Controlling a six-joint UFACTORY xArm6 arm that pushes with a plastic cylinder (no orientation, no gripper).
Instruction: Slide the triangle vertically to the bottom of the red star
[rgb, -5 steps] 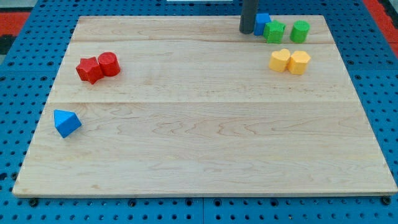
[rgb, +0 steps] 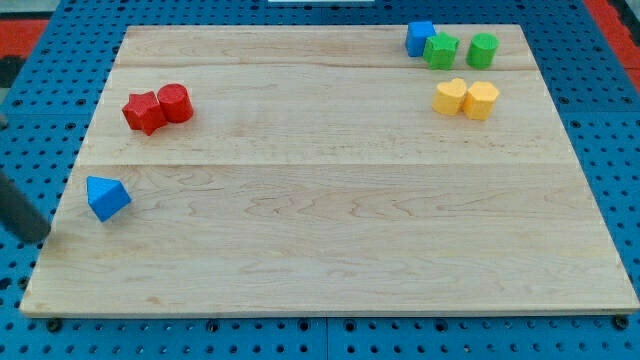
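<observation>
my tip (rgb: 40, 240) at view's left edge, holding nothing, left of and just below blue triangle (rgb: 107, 197), apart from it. triangle sits below red star (rgb: 143, 112), slightly to its left. judge: small rightward nudge, push slow, avoid spin.

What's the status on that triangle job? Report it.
Done: nothing yet. The blue triangle sits near the board's left edge, below the red star but further toward the view's left, not lined up under it. In hand: my tip is just off the board, to the view's left of the triangle, not touching it. Left: the whole push.
</observation>
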